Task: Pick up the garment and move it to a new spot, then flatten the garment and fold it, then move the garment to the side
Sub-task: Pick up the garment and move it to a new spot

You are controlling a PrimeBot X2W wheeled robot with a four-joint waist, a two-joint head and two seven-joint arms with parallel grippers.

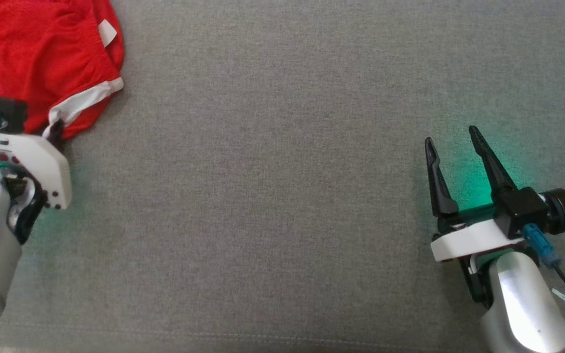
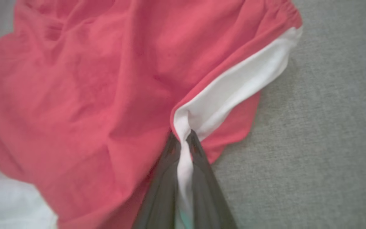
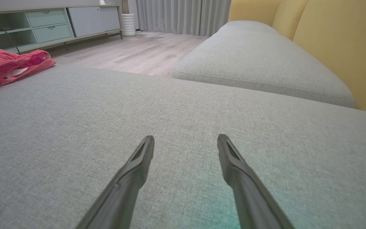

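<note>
The garment [image 1: 32, 54] is a red pair of shorts with white trim, lying crumpled at the far left corner of the grey cushion. My left gripper [image 2: 183, 138] is shut on its white hem [image 2: 233, 86], the cloth pinched between the two dark fingers. In the head view that gripper [image 1: 56, 131] sits at the garment's lower edge, mostly hidden behind its white wrist housing. My right gripper [image 1: 451, 135] rests far to the right, open, with nothing between its fingers [image 3: 145, 152]. The garment [image 3: 8, 65] also lies at the far left in the right wrist view.
The grey sofa cushion [image 1: 282, 196] spreads wide between the two arms. A second seat cushion [image 3: 259, 60] and yellow backrests [image 3: 342, 47] lie beyond. Wooden floor [image 3: 132, 54], a low cabinet [image 3: 49, 22] and curtains [image 3: 183, 16] stand past the cushion's edge.
</note>
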